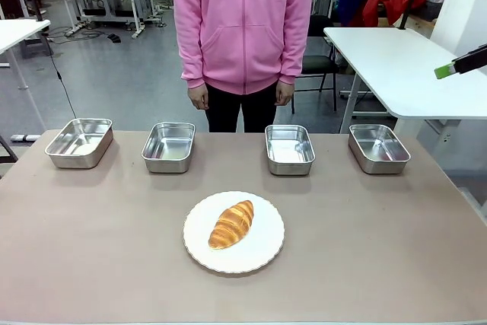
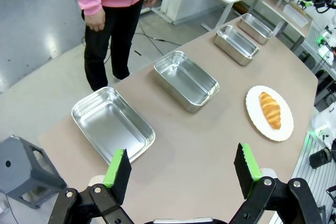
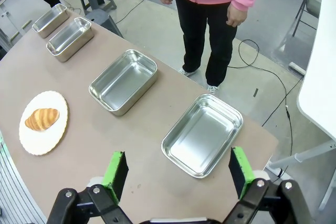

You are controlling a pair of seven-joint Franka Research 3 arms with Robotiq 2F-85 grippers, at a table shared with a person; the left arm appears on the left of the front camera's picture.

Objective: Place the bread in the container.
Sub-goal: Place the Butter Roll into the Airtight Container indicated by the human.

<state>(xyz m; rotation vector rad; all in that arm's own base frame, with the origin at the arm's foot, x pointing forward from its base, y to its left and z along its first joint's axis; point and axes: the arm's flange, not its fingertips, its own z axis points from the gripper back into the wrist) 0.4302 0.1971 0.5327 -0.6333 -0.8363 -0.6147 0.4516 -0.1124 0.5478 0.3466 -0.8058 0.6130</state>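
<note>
counts: 4 steel pans, 1 plate, 1 bread, 2 grippers, 1 person
pans: one row along the far side of the table [image 1: 91, 249], apart from each other: far-left pan [image 1: 79, 142], second pan [image 1: 169, 146], third pan [image 1: 289, 148], far-right pan [image 1: 378, 148]; all look alike, cannot tell which one is the task's container
pan contents: all four empty, shiny bottoms bare
plate: white plate [image 1: 259, 253], round, scalloped edge, mid-table on the robot's side of the row, holds the bread and nothing else
bread: croissant [image 1: 231, 224], lying flat on the plate, a bit left of its middle, in no pan
bread axis: long axis diagonal in the front view, one tapered end near-left, the other far-right, pointing roughly at the third pan
left gripper [image 2: 181, 153]: fingers spread wide, nothing between the green pads, above the table's left end, far-left pan just beyond it
right gripper [image 3: 177, 156]: fingers spread wide, nothing held, above the right end, far-right pan just beyond it
person: pink hoodie [image 1: 242, 28], standing at the far edge behind the two middle pans, both hands down at the sides, off the table
</note>
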